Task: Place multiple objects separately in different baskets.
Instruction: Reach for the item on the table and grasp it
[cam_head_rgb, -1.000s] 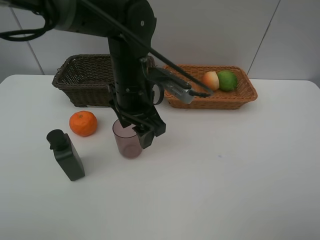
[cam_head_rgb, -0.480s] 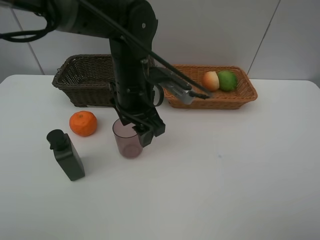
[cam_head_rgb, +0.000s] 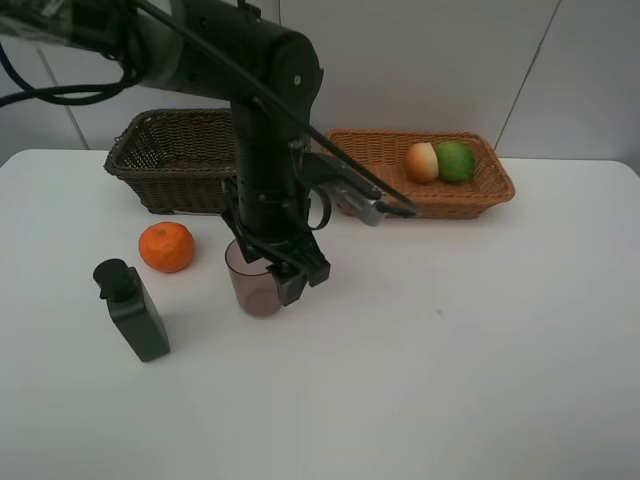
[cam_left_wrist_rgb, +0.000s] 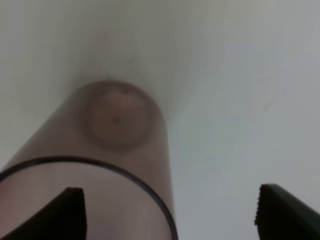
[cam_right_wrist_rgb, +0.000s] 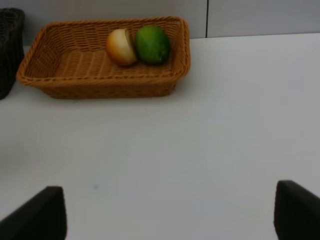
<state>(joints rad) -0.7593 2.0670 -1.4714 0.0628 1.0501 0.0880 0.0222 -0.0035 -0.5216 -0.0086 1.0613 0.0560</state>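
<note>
Sorting partway: 2 fruits binned, 3 items not yet.
Peach (cam_head_rgb: 421, 161) + green fruit (cam_head_rgb: 455, 160) lie in tan basket (cam_head_rgb: 490, 190); I can't see inside dark basket (cam_head_rgb: 150, 160). Mandarin (cam_head_rgb: 166, 247), pump bottle (cam_head_rgb: 132, 310), cup (cam_head_rgb: 256, 290) on bench (cam_head_rgb: 450, 350). My L tool (cam_head_rgb: 270, 265) is spread wide at the cup, no grip; R tool (cam_right_wrist_rgb: 167, 215) spread, empty.

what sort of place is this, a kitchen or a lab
Most likely a robot lab test bench, not a kitchen: a bare white table against plain wall panels, a black robot arm over it, and fruit sorted into a tan wicker basket.
</note>
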